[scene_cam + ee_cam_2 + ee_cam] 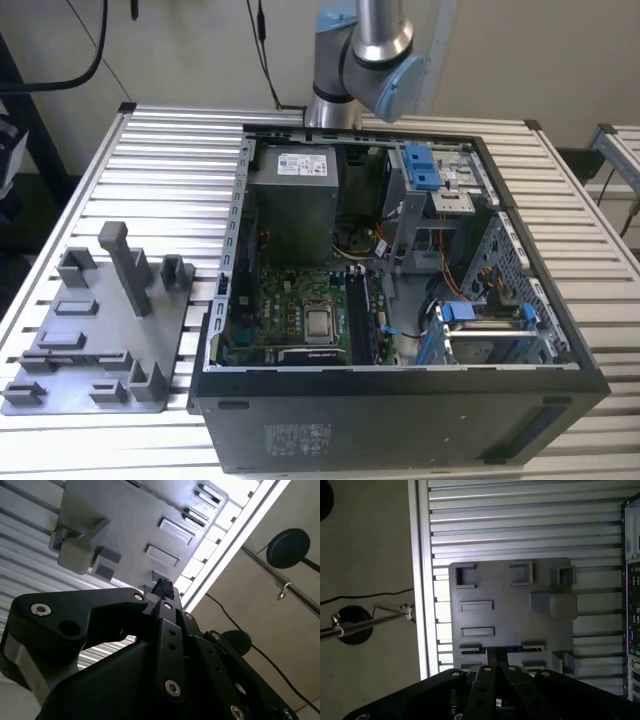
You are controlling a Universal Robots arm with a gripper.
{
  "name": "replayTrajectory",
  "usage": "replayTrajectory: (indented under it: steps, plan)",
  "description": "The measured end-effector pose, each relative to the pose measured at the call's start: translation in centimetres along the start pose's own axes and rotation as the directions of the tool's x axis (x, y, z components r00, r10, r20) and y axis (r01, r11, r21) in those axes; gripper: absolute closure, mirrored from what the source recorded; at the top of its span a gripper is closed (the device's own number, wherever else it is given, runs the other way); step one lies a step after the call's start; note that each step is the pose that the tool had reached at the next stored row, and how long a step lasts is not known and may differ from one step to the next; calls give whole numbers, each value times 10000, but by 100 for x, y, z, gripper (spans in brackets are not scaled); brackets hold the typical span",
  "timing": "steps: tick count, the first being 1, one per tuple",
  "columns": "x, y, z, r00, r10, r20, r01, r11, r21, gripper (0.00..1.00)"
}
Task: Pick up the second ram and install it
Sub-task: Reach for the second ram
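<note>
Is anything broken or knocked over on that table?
No, nothing stands out. The open computer case lies on the slatted table, the grey holder tray lies flat beside it at the exterior view's left, and the gripper hangs above the tray.

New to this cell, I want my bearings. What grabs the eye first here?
The open computer case dominates the exterior view, its motherboard exposed, on the slatted table. At the exterior view's left lies a grey holder tray. In the first wrist view the gripper hangs over that tray, close to a thin bluish stick in a slot, likely the second ram.
</note>
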State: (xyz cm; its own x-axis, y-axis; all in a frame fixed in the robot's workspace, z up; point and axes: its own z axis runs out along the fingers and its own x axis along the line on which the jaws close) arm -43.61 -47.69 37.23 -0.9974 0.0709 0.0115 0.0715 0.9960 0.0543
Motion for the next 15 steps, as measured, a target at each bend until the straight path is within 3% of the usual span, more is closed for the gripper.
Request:
replayTrajectory:
  steps: [15]
  plan:
    - [-182, -243, 0, 10000, -11, -1, 11, 10000, 0, 89]
